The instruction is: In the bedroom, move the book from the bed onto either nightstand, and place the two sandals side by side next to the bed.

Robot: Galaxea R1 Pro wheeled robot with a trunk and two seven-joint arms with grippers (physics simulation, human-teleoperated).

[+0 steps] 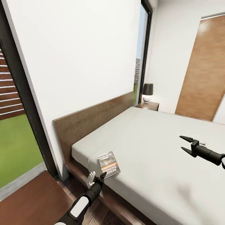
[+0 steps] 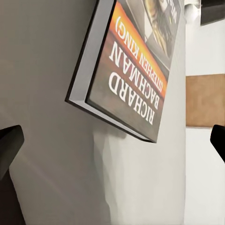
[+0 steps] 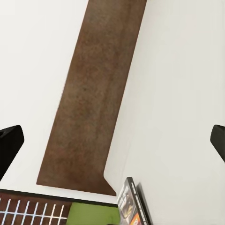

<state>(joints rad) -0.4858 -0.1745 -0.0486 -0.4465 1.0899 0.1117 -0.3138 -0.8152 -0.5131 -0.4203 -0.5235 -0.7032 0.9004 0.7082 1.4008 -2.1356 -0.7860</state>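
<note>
Near the bed's (image 1: 162, 150) corner by the headboard, the book (image 1: 109, 164) lies flat on the mattress, with the left hand (image 1: 97, 177) spread wide just short of its near edge. Thin, light and stiff, it probably wants pinching across that overhanging edge, since its glossy cover may slip. Over the mattress, well apart, the right hand (image 1: 186, 143) hangs released.

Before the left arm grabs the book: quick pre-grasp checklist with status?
1. Book lies flat on the bed, near its edge: ok.
2. Left end effector open, fingers spread wide in the left wrist view: ok.
3. Left end effector at the book's near edge, contact: cannot tell.
4. Nothing lies on the book: ok.
5. Right end effector open, apart from the book, above the mattress: ok.
6. Nightstand at the far end of the headboard, top partly taken by a lamp; free room: cannot tell.
</note>
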